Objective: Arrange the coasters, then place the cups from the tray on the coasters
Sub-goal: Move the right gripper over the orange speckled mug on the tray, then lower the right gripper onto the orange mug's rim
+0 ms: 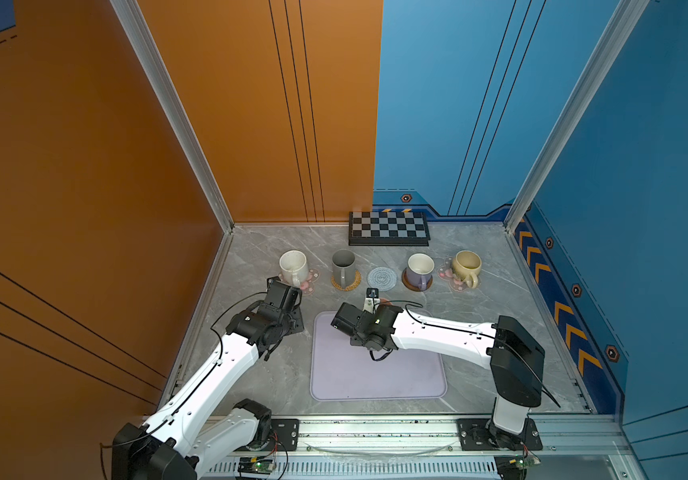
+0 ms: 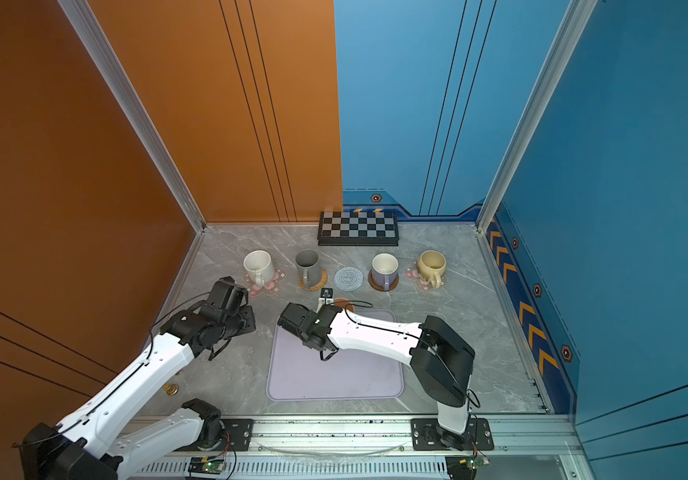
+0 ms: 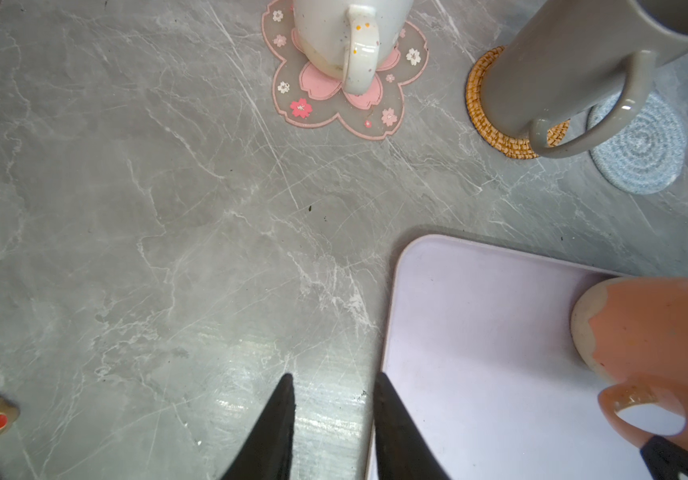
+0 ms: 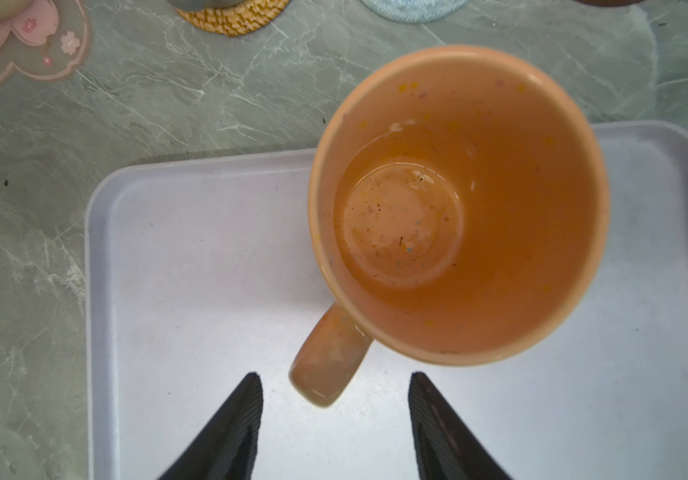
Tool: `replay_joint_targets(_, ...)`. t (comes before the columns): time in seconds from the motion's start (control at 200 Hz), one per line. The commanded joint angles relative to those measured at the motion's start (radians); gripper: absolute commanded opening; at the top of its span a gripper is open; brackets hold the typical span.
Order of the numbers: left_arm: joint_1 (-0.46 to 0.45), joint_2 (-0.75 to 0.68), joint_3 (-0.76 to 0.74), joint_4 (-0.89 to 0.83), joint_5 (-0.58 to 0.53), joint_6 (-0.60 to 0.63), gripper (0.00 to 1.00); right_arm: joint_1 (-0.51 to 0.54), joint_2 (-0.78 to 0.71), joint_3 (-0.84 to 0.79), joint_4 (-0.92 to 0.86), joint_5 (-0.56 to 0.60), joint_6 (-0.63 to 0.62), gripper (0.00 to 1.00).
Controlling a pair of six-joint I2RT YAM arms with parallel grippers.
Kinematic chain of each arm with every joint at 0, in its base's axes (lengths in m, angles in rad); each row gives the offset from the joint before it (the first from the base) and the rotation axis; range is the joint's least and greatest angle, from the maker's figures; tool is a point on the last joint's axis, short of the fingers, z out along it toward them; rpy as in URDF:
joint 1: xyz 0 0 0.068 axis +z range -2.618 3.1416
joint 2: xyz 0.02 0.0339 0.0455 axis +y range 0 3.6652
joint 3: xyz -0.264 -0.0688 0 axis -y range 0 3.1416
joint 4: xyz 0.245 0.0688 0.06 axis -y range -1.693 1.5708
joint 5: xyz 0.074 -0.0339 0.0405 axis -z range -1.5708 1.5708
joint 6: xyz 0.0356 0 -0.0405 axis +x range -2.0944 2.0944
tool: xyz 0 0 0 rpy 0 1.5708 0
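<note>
In both top views 4 cups stand on coasters along the upper part of the desk [image 1: 500, 291]. Only the blue-grey coaster [image 1: 382, 278] is bare, between the grey cup [image 1: 343, 266] and the lavender cup [image 1: 420, 269]. The orange cup [image 2: 344, 303] is mostly hidden under the right arm [image 1: 438, 332], at the upper edge of the tray [image 1: 375, 374]. That free slot looks tight, so a cup swinging on its way in could knock either neighbour off its coaster.

In the left wrist view the left tool [image 3: 334, 376], at lower centre, is slightly spread with nothing between its tips. It hangs over bare desk beside the tray's corner, and the orange cup sits at the right edge of the frame. Parked this near, it could be clipped if the right arm swings wide.

In the right wrist view the right tool [image 4: 336, 378] is spread, its 2 tips either side of the handle [image 4: 328, 365] and touching neither side. The handle lies nearer the tip on the left of the frame, so closing may push it first and spin the cup instead of pinching squarely. A hold on the handle alone could let the heavy body tip. The cup also stands right at the tray's upper rim, which could catch its base on a low lift
</note>
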Motion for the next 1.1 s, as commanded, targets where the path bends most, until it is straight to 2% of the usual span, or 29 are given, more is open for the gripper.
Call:
replay_joint_targets(0.0, 0.016, -0.024, -0.015, -0.014, 0.025, 0.015, 0.33, 0.004, 0.006, 0.015, -0.069, 0.046, 0.032, 0.59)
replay_joint_targets(0.591, 0.027, -0.022, -0.017, -0.009, 0.054, -0.002, 0.33, -0.038, -0.164, -0.192, -0.079, 0.062, 0.112, 0.58)
replay_joint_targets(0.816, 0.025, -0.021, -0.012, -0.008, 0.059, -0.01, 0.33, -0.067, -0.257, -0.278, -0.079, 0.057, 0.107, 0.59)
replay_joint_targets(1.096, 0.024, -0.022, -0.004, -0.008, 0.074, -0.026, 0.33, -0.11, -0.3, -0.335, -0.078, 0.029, 0.072, 0.59)
